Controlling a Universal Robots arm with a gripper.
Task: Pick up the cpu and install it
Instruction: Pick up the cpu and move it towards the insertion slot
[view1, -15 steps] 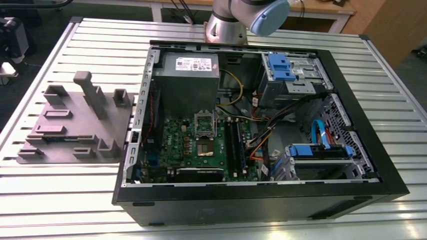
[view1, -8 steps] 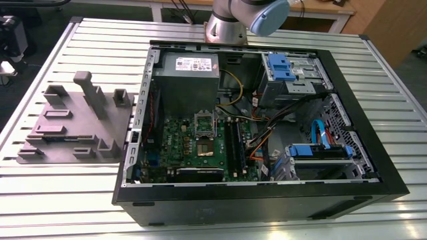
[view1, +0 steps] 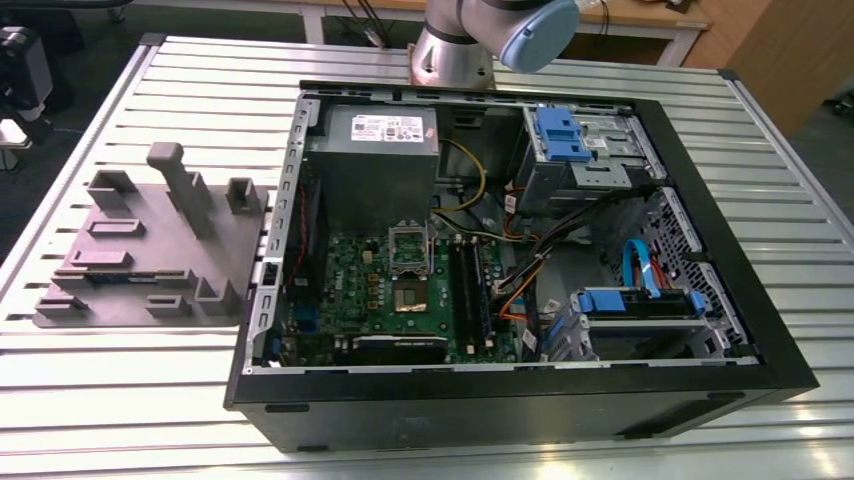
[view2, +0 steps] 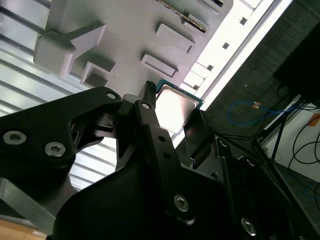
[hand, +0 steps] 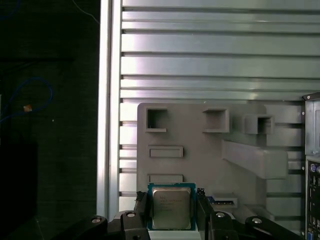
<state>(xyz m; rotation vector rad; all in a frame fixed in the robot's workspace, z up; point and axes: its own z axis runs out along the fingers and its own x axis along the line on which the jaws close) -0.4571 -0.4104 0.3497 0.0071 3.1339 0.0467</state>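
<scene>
The cpu (hand: 171, 207), a small square chip with a silvery top and a thin green rim, sits between the two black fingers (hand: 141, 206) of my gripper (hand: 171, 201), which is shut on its edges. In the second wrist view the cpu (view2: 176, 106) is held flat in the gripper (view2: 172, 109), well above the grey plastic fixture tray (view2: 125, 45). In the exterior view the green motherboard (view1: 400, 290) lies inside the open computer case (view1: 521, 390), with its square metal-framed socket (view1: 408, 247) near the board's middle.
The grey fixture tray (view1: 147, 250) with raised blocks and slots lies on the slatted metal table (view1: 134, 400), at the exterior view's left of the case. Inside the case are a grey power supply box (view1: 374, 165), blue drive brackets (view1: 561, 135) and loose cables (view1: 534, 240).
</scene>
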